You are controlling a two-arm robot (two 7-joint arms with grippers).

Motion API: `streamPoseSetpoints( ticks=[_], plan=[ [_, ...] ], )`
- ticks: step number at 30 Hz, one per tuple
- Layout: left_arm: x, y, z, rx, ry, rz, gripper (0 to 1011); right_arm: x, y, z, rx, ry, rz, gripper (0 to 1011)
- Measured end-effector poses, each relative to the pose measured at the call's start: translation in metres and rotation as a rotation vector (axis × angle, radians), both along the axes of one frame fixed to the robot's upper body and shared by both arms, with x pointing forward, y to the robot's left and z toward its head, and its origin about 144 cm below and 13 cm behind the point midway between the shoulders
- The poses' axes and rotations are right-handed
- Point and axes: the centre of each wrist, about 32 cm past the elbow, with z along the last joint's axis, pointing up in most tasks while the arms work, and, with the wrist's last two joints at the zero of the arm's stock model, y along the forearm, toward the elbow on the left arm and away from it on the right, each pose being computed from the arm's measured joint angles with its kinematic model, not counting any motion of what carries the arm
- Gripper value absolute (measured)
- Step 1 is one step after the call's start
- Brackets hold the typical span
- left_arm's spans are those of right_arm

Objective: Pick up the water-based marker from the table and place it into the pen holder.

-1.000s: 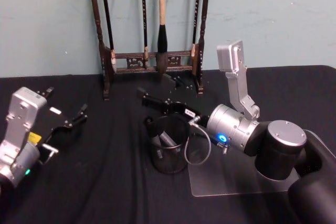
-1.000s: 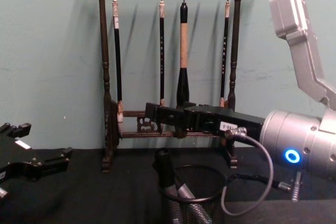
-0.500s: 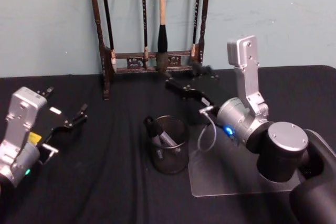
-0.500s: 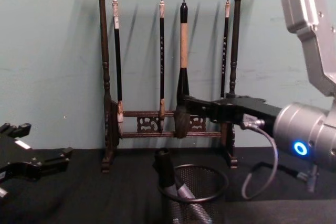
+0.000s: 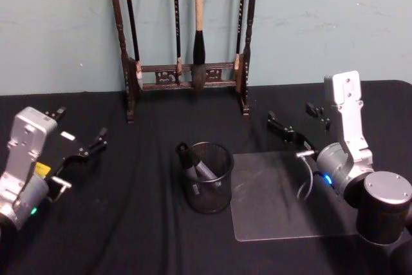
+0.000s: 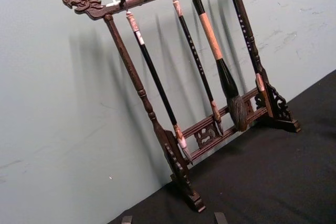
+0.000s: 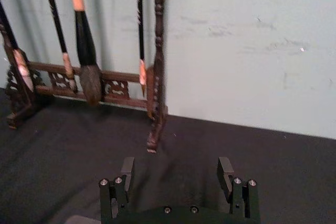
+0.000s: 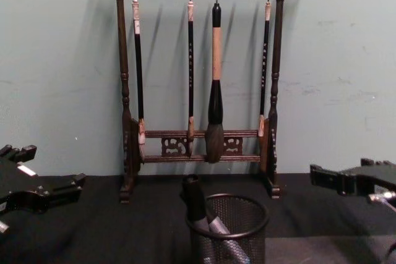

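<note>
Right gripper [image 5: 297, 119] is seen hovering over the black-draped bench [image 5: 148, 236], to the right of the pen holder [image 5: 206, 177] and well apart from it, its two fingers spread wide and nothing held between them. The water-based marker [image 5: 195, 162] is shown leaning inside the pen holder, its dark cap resting against the rim on the left side. Just right of the pen holder, a clear plastic sheet [image 5: 283, 204] is laid flat on the cloth. Behind the pen holder, against the pale green wall, the dark wooden brush rack [image 5: 187, 75] is stood upright with four brushes hung from it. Left gripper [image 5: 80, 140] is parked far to the left of the pen holder, its fingers held apart and empty.
</note>
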Motion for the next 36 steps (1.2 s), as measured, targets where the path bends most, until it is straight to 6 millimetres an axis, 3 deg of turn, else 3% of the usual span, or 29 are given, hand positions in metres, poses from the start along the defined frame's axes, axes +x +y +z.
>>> streamPoseSetpoints(
  ticks=[4,36],
  plan=[
    [0.0,0.0,0.0,0.0,0.0,0.0,1009,-0.0022,-0.008,-0.0076,0.0,0.044,-0.032,1002],
    [0.0,0.0,0.0,0.0,0.0,0.0,1009,-0.0018,-0.0071,-0.0063,-0.002,0.036,-0.026,1003]
  ],
)
